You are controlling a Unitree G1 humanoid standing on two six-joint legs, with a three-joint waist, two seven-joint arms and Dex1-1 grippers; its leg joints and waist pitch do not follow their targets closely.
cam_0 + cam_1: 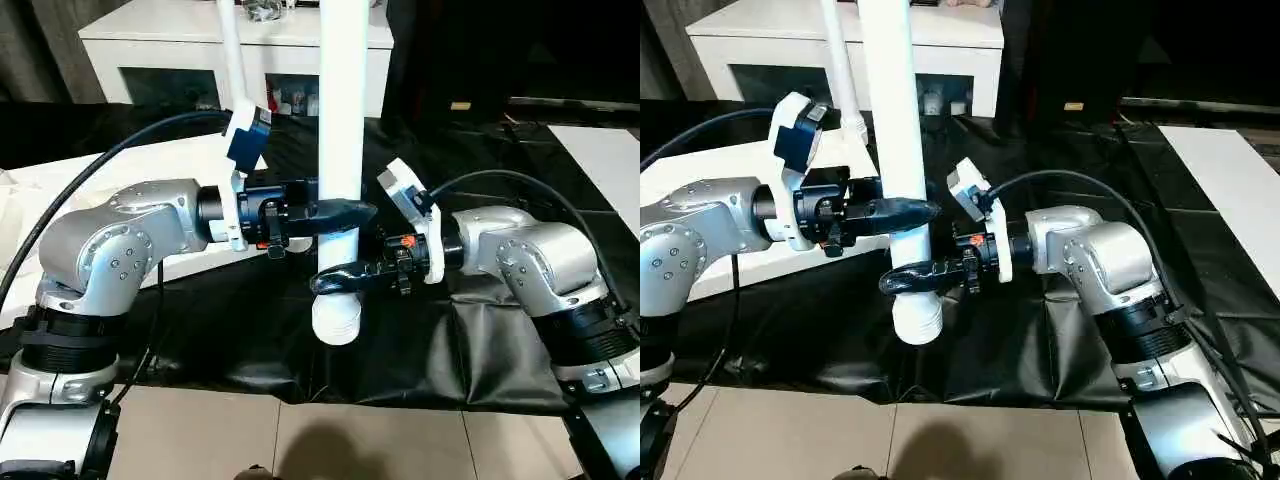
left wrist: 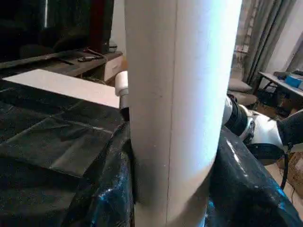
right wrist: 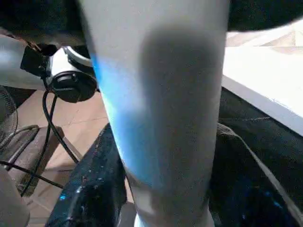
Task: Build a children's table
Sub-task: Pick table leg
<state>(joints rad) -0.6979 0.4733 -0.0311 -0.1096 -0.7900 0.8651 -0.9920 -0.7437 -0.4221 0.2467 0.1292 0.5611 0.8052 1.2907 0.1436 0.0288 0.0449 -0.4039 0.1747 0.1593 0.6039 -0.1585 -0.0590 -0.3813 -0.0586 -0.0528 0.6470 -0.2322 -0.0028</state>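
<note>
Clearly we have both arms on one long round white plastic leg (image 1: pixel 342 120) of the children's table, held upright in front of us above the bench draped in black sheeting (image 1: pixel 250 340). Our left claw (image 1: pixel 335 213) is clamped across the leg partway up; our right claw (image 1: pixel 335 280) wraps it just below, near the lower end, its black fingers (image 1: pixel 902 279) curling round the tube, though we cannot tell how firmly it bites yet. The leg's bottom end (image 1: pixel 336 322) hangs free just above the sheeting. A second slim white leg (image 1: pixel 232 50) rises behind, towards the white cabinet (image 1: pixel 150 45).

We judge this tube to be light, stiff and hollow, but smooth and glossy, so it may slip or twist within the fingers. Gripping low with two stacked holds seems wise: it steadies the long upper part against swaying while we guide the end
</note>
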